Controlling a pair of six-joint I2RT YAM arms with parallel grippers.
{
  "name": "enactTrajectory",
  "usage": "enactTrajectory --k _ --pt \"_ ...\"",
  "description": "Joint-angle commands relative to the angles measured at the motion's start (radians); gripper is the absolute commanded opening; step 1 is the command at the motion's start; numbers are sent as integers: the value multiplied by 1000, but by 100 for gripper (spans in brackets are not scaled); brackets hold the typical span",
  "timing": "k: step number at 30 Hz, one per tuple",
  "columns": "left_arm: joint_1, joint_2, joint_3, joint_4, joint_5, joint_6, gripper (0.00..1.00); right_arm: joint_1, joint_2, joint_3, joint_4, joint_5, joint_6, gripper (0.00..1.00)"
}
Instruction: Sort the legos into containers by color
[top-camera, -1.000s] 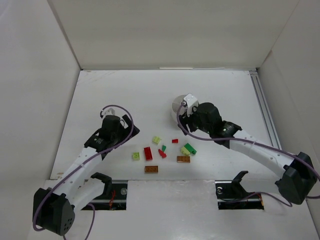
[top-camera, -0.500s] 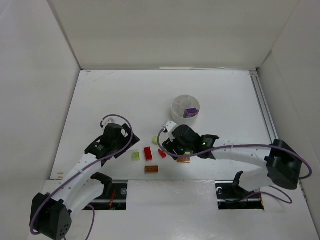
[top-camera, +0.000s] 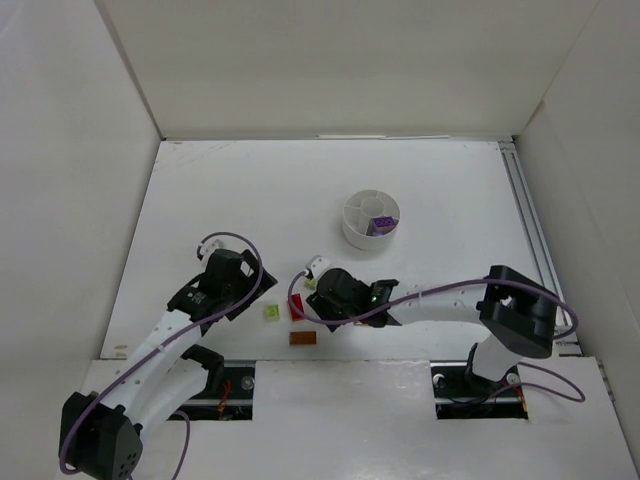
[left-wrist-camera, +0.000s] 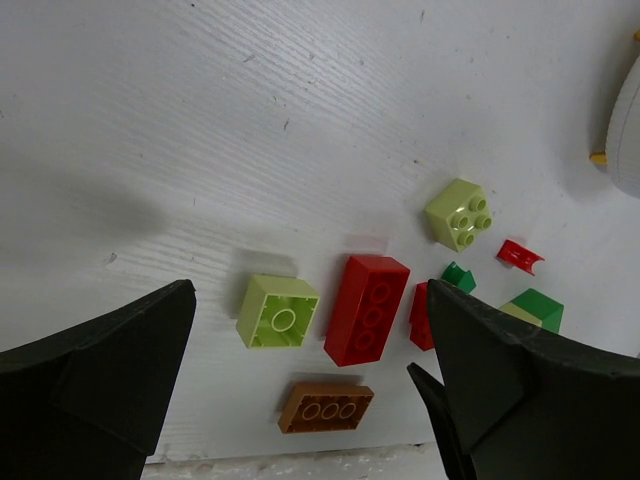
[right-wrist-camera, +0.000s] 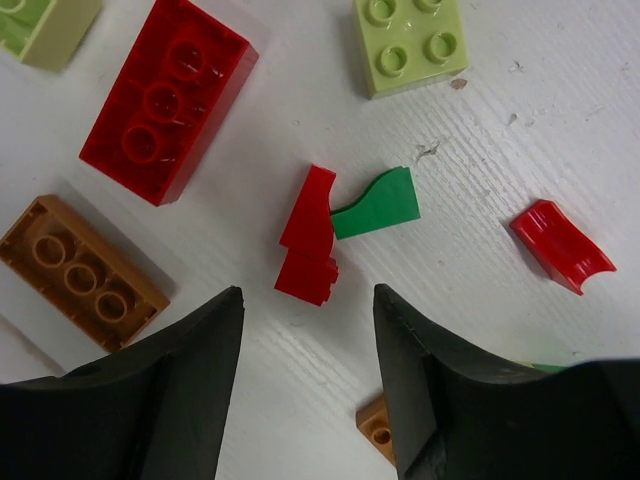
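The legos lie loose near the table's front: a red brick (left-wrist-camera: 366, 308), an upturned yellow-green brick (left-wrist-camera: 278, 311), an orange-brown brick (left-wrist-camera: 325, 406) and a studded yellow-green brick (right-wrist-camera: 410, 42). A small red piece (right-wrist-camera: 310, 238) touches a green curved piece (right-wrist-camera: 378, 203). My right gripper (right-wrist-camera: 308, 292) hovers open over that small red piece, a finger on either side of its near end. My left gripper (left-wrist-camera: 308, 300) is wide open above the yellow-green and red bricks, holding nothing. The white dish (top-camera: 356, 212) stands farther back with a purple brick (top-camera: 381, 224) in one compartment.
A small curved red piece (right-wrist-camera: 560, 245) and a second orange-brown piece (right-wrist-camera: 378, 425) lie to the right of my right fingers. More green pieces (left-wrist-camera: 538, 305) sit beyond the red ones. The table's front edge runs just below the orange-brown brick. White walls enclose the table.
My right arm has swung from the dish forward and left to the lego pile, its jaws narrowing on the way. The left arm has shifted only slightly.
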Motion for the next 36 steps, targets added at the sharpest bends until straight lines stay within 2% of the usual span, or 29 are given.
enactTrajectory --k 1,6,10,15,19,26,30,32,36 --pt "-4 -14 34 -6 -15 -2 99 -1 28 29 85 25 48 60" --pt "-4 -4 34 -6 -15 7 99 -1 60 29 112 25 48 54" --pt "-4 -4 34 -6 -15 7 99 -1 69 39 112 38 61 36" --pt "-4 -14 34 4 4 30 99 8 -41 8 112 47 61 21" --pt "-4 -23 34 34 32 58 99 8 -161 -1 64 35 30 21" --pt "-4 17 43 103 74 111 99 -13 -271 147 -150 243 -50 21" --pt "-23 61 64 155 113 157 99 -82 -271 253 -183 309 -117 21" --pt "-36 83 75 166 113 170 99 -157 -259 294 -183 309 -128 22" --pt "-95 158 116 175 76 200 99 -297 -186 358 -194 190 -172 23"
